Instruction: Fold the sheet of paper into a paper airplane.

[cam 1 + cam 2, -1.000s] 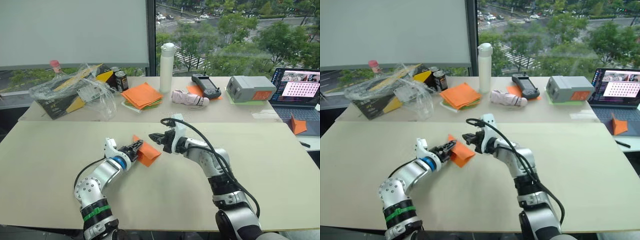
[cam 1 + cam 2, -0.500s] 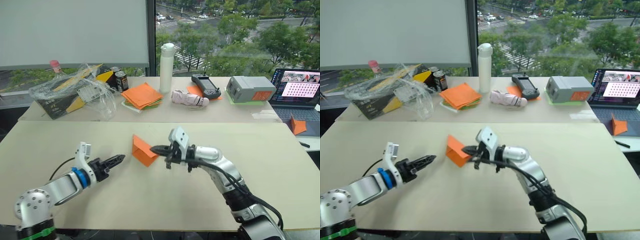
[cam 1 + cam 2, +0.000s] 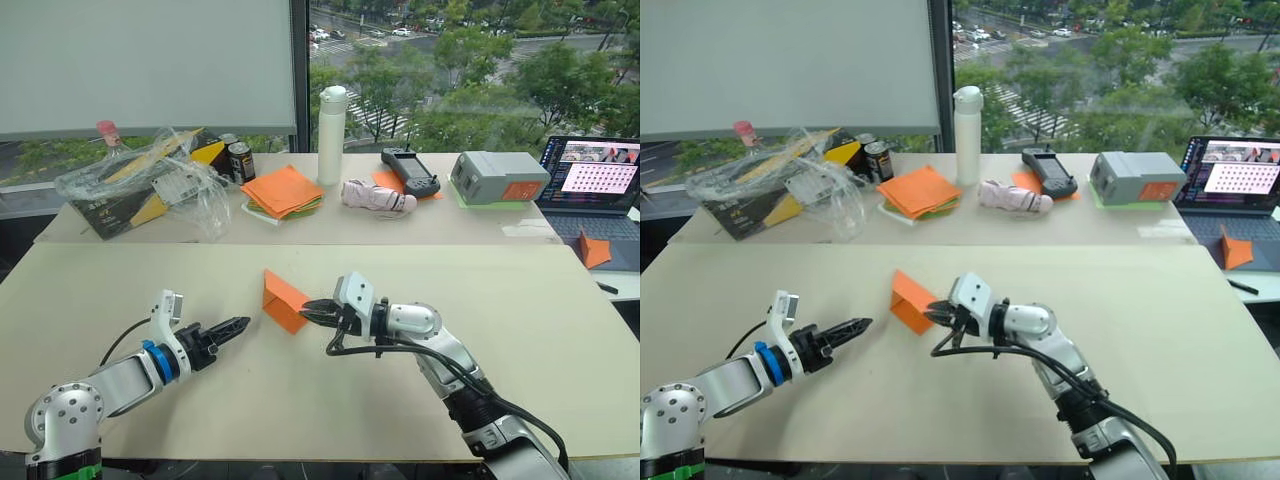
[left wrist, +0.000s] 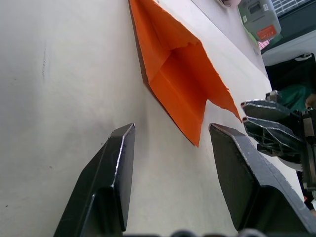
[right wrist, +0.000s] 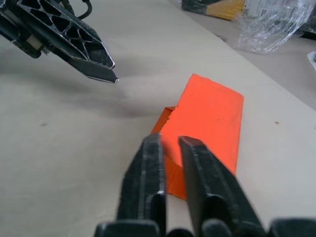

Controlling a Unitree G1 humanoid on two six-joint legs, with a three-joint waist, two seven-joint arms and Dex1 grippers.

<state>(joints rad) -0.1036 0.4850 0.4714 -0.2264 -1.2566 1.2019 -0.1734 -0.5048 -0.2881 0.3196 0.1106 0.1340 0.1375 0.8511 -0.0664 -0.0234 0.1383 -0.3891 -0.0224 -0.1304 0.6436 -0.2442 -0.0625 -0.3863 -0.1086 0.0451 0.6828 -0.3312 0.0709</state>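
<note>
The folded orange sheet of paper point(image 3: 285, 301) lies on the pale table point(image 3: 560, 350), one flap raised. The right claw point(image 3: 309, 311) has its fingers nearly together, tips at the paper's right edge, holding nothing. The left claw point(image 3: 238, 325) points at the paper from its left, well apart from it, jaws partly open and empty. No writing can be read on the paper.
</note>
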